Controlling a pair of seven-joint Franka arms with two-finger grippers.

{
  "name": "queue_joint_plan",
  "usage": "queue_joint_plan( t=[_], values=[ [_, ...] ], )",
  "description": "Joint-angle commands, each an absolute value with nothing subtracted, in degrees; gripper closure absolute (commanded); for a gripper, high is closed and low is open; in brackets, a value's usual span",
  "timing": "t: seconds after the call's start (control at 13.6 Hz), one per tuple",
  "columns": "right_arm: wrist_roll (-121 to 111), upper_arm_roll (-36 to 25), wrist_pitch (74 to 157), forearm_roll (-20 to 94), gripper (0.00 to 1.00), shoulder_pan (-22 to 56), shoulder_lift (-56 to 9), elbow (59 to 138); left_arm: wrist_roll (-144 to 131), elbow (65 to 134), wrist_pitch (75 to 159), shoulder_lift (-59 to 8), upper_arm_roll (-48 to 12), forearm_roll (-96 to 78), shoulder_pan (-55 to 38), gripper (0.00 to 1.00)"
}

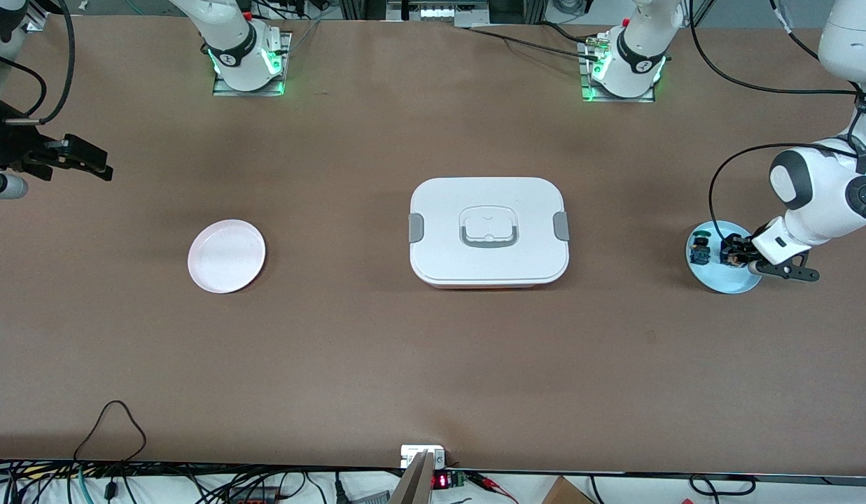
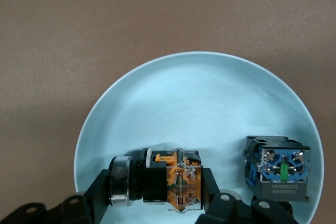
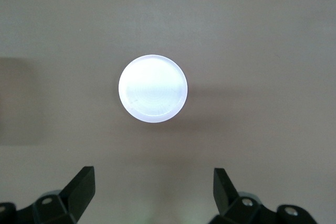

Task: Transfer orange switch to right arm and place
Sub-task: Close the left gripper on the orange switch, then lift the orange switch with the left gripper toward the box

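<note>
Left gripper (image 1: 735,256), at the frame's right edge, clamps the orange switch (image 2: 173,182) on the blue plate (image 1: 720,280), beside the blue-and-green switch (image 2: 278,174). Right gripper (image 1: 75,159) waits with fingers spread, upper left, high above the pink plate (image 1: 226,255).

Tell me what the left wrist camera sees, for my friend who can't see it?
The left end effector is shut on the orange switch, lying on a light blue plate. A blue-and-green switch sits beside it on the same plate.
</note>
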State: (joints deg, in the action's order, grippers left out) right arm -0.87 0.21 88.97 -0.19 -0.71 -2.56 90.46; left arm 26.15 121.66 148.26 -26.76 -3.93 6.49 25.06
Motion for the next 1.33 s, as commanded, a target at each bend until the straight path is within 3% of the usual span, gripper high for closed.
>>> queue_joint_plan(
  t=[0.0,0.44,0.81,1.03,1.25],
  values=[
    [-1.05,0.44,88.51,-0.09,0.00,-0.97,-2.46,90.09,26.37,120.16,143.55,-23.04,-4.92,7.38,25.05,0.86],
    [-1.14,0.44,88.33,-0.09,0.00,-0.97,-2.46,90.09,27.33,102.24,114.56,-21.88,-11.33,7.47,24.79,0.86],
    [-1.14,0.44,88.51,-0.09,0.00,-0.97,-2.46,90.09,32.25,95.37,99.79,-21.88,-21.68,6.51,24.79,0.82],
    [-1.14,0.44,88.42,-0.09,0.00,-0.97,-2.55,90.09,32.52,94.75,95.19,-21.80,-31.26,4.33,25.40,0.86],
    [-1.14,0.44,88.59,-0.09,0.00,-0.88,-2.64,90.09,37.58,94.83,95.01,-21.80,-35.76,-12.42,26.80,0.88]
  ],
)
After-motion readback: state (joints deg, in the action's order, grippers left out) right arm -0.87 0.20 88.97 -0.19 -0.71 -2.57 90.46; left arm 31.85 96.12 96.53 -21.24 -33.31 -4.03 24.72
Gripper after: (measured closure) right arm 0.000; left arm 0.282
